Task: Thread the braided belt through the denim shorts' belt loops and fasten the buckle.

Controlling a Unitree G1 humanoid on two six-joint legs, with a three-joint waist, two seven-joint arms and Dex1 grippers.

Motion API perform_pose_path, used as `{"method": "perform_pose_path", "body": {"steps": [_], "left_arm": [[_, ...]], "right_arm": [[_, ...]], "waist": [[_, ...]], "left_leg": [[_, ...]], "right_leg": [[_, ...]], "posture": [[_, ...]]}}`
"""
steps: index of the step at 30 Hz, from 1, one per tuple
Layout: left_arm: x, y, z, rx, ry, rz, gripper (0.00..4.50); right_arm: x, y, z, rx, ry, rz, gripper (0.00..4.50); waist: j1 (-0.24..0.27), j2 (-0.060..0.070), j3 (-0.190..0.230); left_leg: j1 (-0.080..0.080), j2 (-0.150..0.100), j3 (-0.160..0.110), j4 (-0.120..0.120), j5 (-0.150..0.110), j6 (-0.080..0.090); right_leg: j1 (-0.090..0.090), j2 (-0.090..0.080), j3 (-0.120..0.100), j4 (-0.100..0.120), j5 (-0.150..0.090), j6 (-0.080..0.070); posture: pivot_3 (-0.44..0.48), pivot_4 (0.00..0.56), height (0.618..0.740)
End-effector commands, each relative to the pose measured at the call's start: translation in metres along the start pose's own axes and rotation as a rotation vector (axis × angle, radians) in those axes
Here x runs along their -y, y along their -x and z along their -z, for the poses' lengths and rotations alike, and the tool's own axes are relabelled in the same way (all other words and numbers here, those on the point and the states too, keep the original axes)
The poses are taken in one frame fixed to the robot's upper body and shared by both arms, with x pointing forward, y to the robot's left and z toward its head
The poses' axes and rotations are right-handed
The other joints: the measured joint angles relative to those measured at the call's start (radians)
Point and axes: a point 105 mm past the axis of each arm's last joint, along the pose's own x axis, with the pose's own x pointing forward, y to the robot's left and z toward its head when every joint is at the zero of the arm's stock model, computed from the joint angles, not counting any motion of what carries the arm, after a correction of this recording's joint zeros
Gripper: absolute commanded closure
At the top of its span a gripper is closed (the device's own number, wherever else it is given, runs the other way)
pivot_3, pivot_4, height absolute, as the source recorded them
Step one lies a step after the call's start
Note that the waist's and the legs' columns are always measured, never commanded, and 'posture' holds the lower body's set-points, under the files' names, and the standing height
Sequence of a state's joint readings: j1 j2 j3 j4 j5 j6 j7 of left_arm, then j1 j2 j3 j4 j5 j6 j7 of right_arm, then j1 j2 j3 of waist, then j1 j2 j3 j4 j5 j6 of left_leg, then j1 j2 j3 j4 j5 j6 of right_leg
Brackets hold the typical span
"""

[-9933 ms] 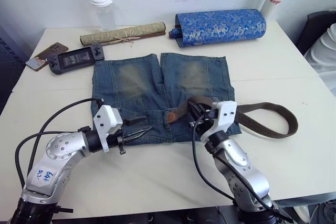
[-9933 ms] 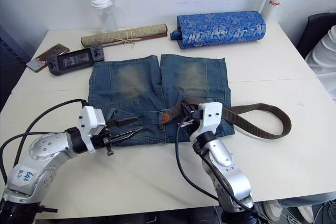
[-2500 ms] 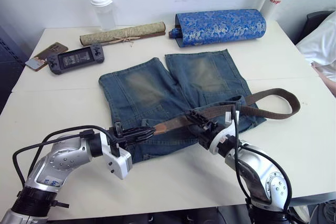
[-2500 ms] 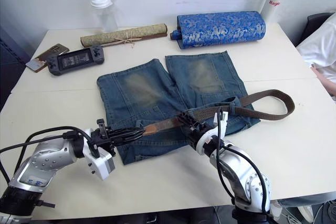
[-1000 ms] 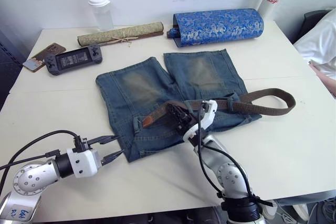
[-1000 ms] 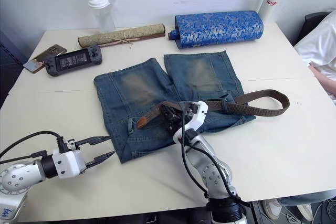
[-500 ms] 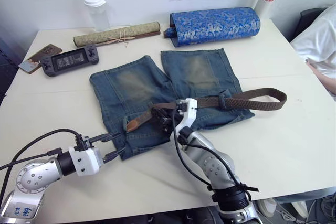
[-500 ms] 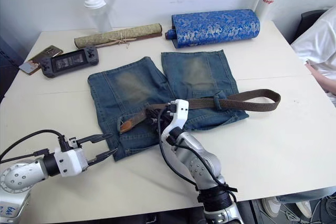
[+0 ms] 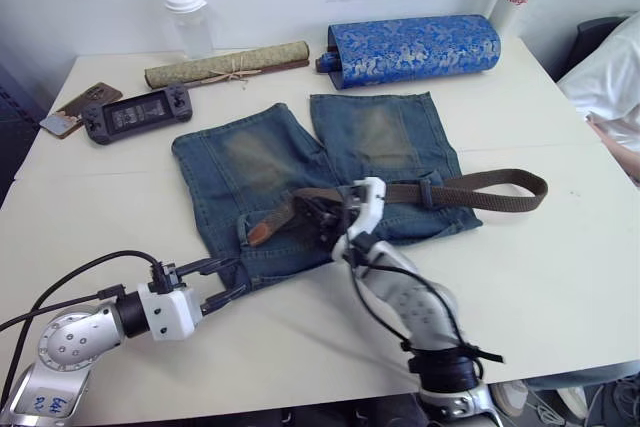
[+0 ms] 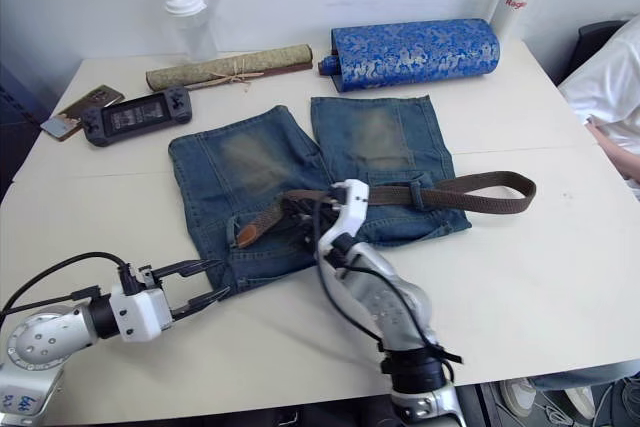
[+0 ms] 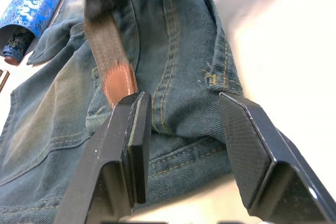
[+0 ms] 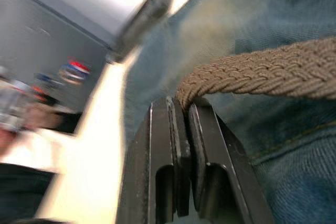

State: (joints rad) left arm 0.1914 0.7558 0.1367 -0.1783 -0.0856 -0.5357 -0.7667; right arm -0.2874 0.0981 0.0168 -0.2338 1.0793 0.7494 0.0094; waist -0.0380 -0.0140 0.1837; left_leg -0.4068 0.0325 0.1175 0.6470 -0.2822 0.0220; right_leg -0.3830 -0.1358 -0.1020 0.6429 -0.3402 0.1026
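Pinching the belt [image 12: 252, 74] over the shorts [image 9: 380, 137], the right pincer [image 12: 181, 111] was closed; the left pincer [image 11: 181, 129] gaped, empty, by the tan tab [image 11: 119, 83].

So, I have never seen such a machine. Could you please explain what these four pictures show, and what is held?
It is a two-armed robot working at a white table. Two pictures come from cameras in its head, looking down. The other two come from cameras on each wrist, looking along that arm's black fingers.

On the table lie the denim shorts with the braided belt across the waist. Behind them are a blue patterned roll, a scroll, two bottles, a game console and a phone.

The right tool is shut on the belt. The left tool is open at the shorts' edge, holding nothing.
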Motion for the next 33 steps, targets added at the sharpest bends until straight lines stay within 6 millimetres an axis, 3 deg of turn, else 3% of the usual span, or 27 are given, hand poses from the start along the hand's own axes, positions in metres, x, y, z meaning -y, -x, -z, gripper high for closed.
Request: {"method": "perform_pose_path", "body": {"steps": [1, 10, 19, 22, 25, 29, 33], "left_arm": [[-0.002, -0.008, -0.008, 0.044, -0.032, 0.003, 2.20], [0.015, -0.019, 0.016, -0.019, -0.025, 0.098, 2.20], [0.022, -0.044, 0.029, -0.057, -0.116, 0.123, 2.20], [0.028, -0.047, 0.031, -0.050, -0.141, 0.145, 3.04], [0.029, -0.052, 0.031, -0.041, -0.160, 0.139, 4.39], [0.029, -0.066, 0.023, 0.010, -0.150, 0.126, 4.45], [0.031, -0.087, -0.004, 0.154, -0.073, 0.125, 4.45]], "right_arm": [[-0.017, 0.015, -0.012, 0.007, -0.220, -0.075, 4.50], [-0.018, 0.026, -0.032, 0.071, -0.385, -0.025, 4.50], [-0.021, 0.029, -0.041, 0.093, -0.372, -0.007, 4.50], [-0.022, 0.030, -0.043, 0.097, -0.363, -0.003, 4.50], [-0.023, 0.031, -0.045, 0.102, -0.362, 0.000, 4.50], [-0.022, 0.033, -0.049, 0.122, -0.372, 0.013, 4.50], [-0.017, 0.036, -0.057, 0.150, -0.377, 0.041, 4.50]], "waist": [[0.003, 0.000, 0.000], [0.005, 0.000, 0.000], [0.014, 0.000, 0.000], [0.012, 0.002, -0.001], [0.014, 0.012, -0.007], [0.025, 0.019, -0.011], [0.046, 0.020, -0.011]], "left_leg": [[0.000, 0.000, 0.000, 0.000, 0.000, 0.000], [0.000, 0.000, 0.001, 0.000, 0.000, 0.000], [0.000, -0.001, 0.001, 0.000, 0.000, 0.002], [0.001, -0.001, 0.001, 0.000, 0.000, 0.003], [0.001, -0.002, 0.000, 0.000, -0.001, 0.005], [0.002, -0.003, 0.000, 0.000, -0.001, 0.007], [0.002, -0.005, 0.000, 0.001, 0.000, 0.009]], "right_leg": [[0.000, 0.000, 0.000, 0.000, 0.000, 0.000], [-0.001, 0.001, -0.001, 0.001, -0.001, -0.001], [0.000, -0.002, -0.001, 0.001, 0.000, 0.000], [0.000, -0.002, -0.001, 0.001, 0.000, 0.000], [0.001, -0.003, -0.001, 0.001, 0.000, 0.000], [0.001, -0.004, -0.002, -0.001, 0.000, 0.000], [0.002, -0.006, -0.002, -0.001, 0.000, 0.000]], "posture": [[0.000, 0.150, 0.717], [0.000, 0.150, 0.717], [0.000, 0.150, 0.717], [0.000, 0.150, 0.717], [0.000, 0.150, 0.717], [0.000, 0.150, 0.717], [0.000, 0.150, 0.717]]}}
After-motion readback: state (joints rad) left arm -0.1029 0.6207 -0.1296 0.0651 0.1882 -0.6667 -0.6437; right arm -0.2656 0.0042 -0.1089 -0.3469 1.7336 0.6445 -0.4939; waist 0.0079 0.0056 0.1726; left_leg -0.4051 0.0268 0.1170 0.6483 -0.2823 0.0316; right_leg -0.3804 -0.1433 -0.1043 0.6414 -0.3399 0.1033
